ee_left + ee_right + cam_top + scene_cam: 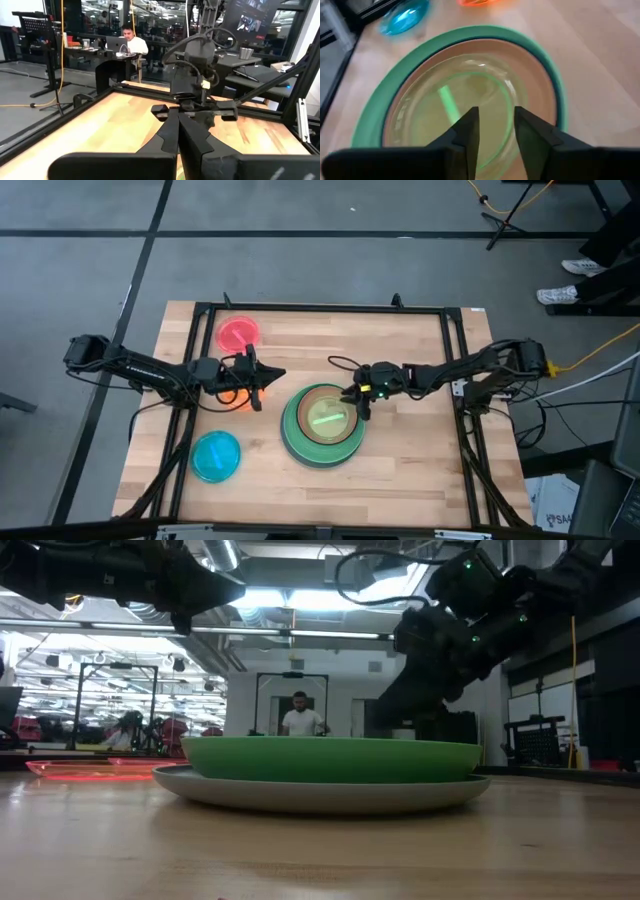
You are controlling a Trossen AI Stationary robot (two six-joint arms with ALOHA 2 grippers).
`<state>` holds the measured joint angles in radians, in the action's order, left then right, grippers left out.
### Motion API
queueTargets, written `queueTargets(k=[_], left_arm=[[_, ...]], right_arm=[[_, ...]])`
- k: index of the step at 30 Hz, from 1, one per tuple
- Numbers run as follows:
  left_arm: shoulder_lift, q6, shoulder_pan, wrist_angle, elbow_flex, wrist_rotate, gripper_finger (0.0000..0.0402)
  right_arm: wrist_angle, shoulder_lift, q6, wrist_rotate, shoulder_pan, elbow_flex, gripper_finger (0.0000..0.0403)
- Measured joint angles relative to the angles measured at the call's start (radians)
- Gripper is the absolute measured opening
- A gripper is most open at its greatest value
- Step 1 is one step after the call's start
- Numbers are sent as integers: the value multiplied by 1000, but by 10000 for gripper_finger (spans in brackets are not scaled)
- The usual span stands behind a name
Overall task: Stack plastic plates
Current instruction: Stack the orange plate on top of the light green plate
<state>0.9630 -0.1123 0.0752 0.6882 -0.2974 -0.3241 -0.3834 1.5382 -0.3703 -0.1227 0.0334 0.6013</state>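
Observation:
A stack of plates (322,423) sits at mid-table: a large grey plate (330,796) at the bottom, then a light green one (330,758), dark teal (547,55), brown (520,52) and a translucent lime plate (455,95) on top. My right gripper (496,120) hovers open just above the lime plate, over the stack's far-right part (360,408). My left gripper (278,374) is shut and empty, raised to the left of the stack; its fingers (177,122) point toward the right arm. An orange plate (236,398) lies on the table under the left arm.
A pink plate (239,333) lies near the far-left corner and a cyan plate (215,456) near the left front. A black frame rail (320,308) runs around the table. People sit at desks in the room behind (131,42).

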Motion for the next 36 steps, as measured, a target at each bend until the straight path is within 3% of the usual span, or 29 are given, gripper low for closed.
queueTargets(k=[6,14,17,20,23,28,33,36], left_arm=[[0,12,10,-1,0,-3,0],[71,183,111,-28,-68,-32,0],[144,224,145,-113,-149,-41,0],[207,218,180,-308,-256,-121,0],[255,134,214,-581,-367,-195,0],[292,-114,273,-970,-519,-203,0],[295,-280,309,-1013,-528,-110,3],[294,-356,296,-1048,-529,-79,26]], right_arm=[[140,-128,112,-62,-11,27,124],[299,-269,292,70,-174,25,124],[298,-273,330,112,-257,25,124],[267,-273,374,141,-346,25,124],[247,-274,411,173,-425,25,124],[246,-274,427,271,-519,25,124],[169,-273,373,315,-603,3,124],[100,-273,372,335,-655,-20,124]])
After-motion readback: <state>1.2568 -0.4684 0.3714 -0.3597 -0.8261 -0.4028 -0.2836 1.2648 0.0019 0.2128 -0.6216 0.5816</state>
